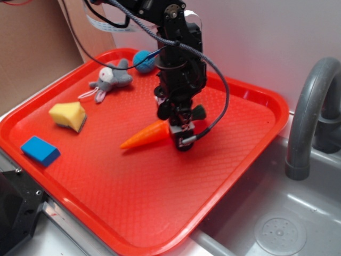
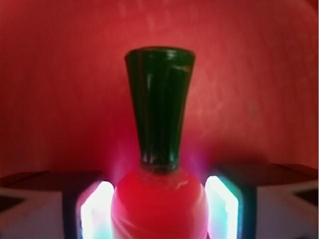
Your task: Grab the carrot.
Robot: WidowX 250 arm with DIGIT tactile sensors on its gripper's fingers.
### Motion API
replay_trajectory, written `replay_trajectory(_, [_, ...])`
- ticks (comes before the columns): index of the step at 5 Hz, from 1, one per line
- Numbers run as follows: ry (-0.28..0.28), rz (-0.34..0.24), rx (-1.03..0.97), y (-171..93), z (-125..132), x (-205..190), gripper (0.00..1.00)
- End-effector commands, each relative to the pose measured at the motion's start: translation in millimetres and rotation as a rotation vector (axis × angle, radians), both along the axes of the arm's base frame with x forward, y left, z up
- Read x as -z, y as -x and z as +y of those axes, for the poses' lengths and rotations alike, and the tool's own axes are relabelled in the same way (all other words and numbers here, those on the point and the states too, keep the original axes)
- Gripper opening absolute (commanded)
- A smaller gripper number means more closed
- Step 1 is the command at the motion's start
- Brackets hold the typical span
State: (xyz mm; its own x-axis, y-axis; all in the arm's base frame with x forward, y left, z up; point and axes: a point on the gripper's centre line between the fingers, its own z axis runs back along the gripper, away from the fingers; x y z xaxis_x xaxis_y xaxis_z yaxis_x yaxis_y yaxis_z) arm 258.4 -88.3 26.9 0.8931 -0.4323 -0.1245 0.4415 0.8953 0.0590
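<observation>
Ok, status:
gripper (image 1: 180,129): sitting low over the tray middle, pointing down, fingers clamping the carrot at its thick end; black cable is looping off the arm at 3 o'clock.
carrot (image 1: 146,135): lying on the tray, tip pointing toward 8 o'clock in the exterior view, thick end tucked under the gripper. Can't tell if it's lifting off or resting.
wrist view: carrot (image 2: 158,201) is filling bottom centre, green stem (image 2: 160,112) pointing to 12 o'clock, finger pads (image 2: 97,211) glowing white at both sides and pressing the orange body. Img is blurry, edges soft.
tray (image 1: 250,154): red, textured, holding everything; sitting beside the sink.
sponge (image 1: 68,114): yellow wedge, at 9 o'clock from the gripper, well apart.
blue block (image 1: 40,151): near the tray's left rim, at 7 o'clock from the sponge.
plush toy (image 1: 110,79): grey and white, lying at 10 o'clock from the gripper.
blue ball (image 1: 143,60): just beside the plush, at 11 o'clock from the gripper, near the back rim.
faucet (image 1: 311,114): grey, curving up at 3 o'clock, off the tray.
sink (image 1: 279,218): grey basin w/ drain, at 5 o'clock.
</observation>
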Motion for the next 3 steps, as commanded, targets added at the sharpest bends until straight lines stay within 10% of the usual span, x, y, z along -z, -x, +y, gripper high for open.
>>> replay_trajectory(1, [-0.047, -0.066, -0.339, 21, 25, -100, 0.0])
replay_trajectory(3, [0.034, -0.155, -0.584, 46, 55, -184, 0.0])
